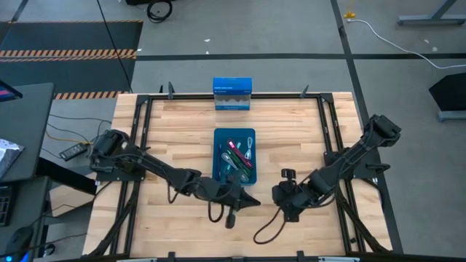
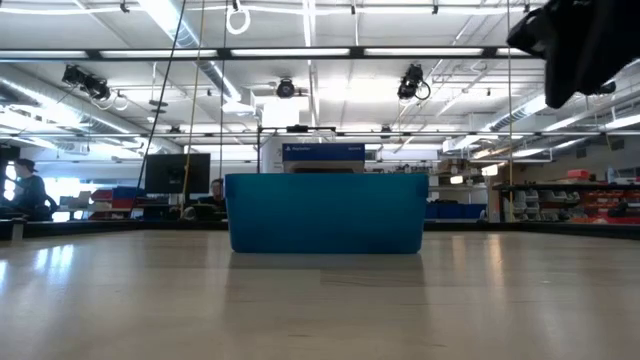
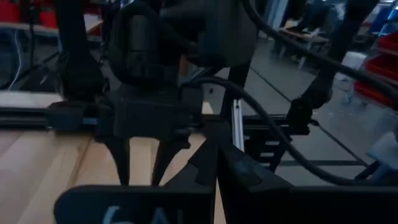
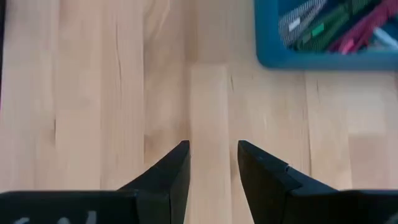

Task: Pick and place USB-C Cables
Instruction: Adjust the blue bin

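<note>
The USB-C cables lie in a heap inside a blue tray in the middle of the table. In the high view I make out a magenta-red cable, a green cable and a grey cable. The right wrist view shows the grey, green and magenta-red bundles in the tray's corner. My left gripper hovers just past the tray's near end, shut and holding nothing I can see. My right gripper is open over bare wood, to the near right of the tray.
A blue box stands at the table's far edge, behind the tray. Black robot wires loop on the wood near the near edge. The left wrist view looks across at my right arm. Bare wood lies left and right of the tray.
</note>
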Controlling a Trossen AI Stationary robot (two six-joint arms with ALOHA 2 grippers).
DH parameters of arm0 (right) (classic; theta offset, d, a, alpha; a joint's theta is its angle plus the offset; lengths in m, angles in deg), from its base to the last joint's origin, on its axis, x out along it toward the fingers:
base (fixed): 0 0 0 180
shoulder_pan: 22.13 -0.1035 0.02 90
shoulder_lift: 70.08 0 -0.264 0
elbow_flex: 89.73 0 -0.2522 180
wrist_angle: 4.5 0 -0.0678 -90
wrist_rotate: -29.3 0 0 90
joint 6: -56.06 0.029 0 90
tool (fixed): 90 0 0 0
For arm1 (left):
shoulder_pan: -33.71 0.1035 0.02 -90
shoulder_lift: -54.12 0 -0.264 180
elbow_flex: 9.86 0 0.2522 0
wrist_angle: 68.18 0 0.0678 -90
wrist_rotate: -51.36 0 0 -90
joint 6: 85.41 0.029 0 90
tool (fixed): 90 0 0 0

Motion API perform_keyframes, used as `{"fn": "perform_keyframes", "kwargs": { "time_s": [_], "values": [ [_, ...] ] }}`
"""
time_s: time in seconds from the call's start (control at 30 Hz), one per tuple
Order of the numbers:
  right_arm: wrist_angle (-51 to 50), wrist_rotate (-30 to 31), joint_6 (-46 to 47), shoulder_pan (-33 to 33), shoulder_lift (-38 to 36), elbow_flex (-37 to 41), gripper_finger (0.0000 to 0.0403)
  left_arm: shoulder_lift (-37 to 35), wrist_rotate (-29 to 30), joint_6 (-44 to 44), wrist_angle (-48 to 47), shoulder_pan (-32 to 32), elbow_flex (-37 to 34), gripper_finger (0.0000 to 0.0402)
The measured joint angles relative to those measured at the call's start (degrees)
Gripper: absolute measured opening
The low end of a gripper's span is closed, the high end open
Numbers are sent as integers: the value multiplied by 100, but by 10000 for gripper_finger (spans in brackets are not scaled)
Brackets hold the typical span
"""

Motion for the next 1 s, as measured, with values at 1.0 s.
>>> {"fn": "perform_keyframes", "kwargs": {
  "time_s": [1.0],
  "values": [
    [171,2038,886,-162,-2049,1727,140,-1046,-390,-1050,5256,972,-4482,11]
  ]
}}
